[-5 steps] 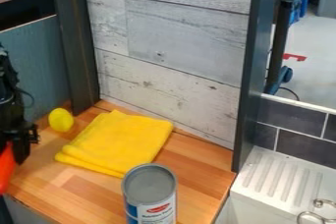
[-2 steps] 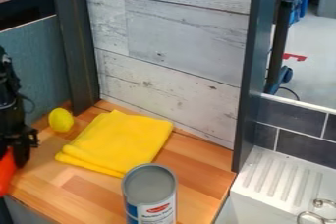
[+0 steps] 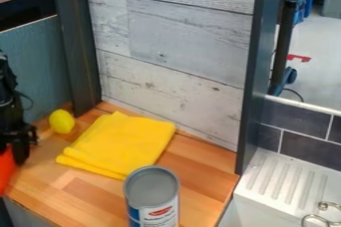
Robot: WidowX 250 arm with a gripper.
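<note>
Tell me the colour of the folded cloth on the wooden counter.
The folded cloth is plain bright yellow, seen best in the camera view.

Black arm (image 3: 9, 104), blocky joints, thin looping dark cable (image 3: 28, 100).

"What wall stands behind your wooden counter (image 3: 203, 173)?"

"You've got weathered, pale planks (image 3: 190, 34) between dark uprights (image 3: 261, 61), with a blue-green panel (image 3: 40, 49) at the view's left."

"And over on the view's right?"

"You'll see dark tiles (image 3: 305, 144) with pale grout above a white, ridged drainboard (image 3: 271, 172), and grey floor (image 3: 323, 74) beyond."
</note>
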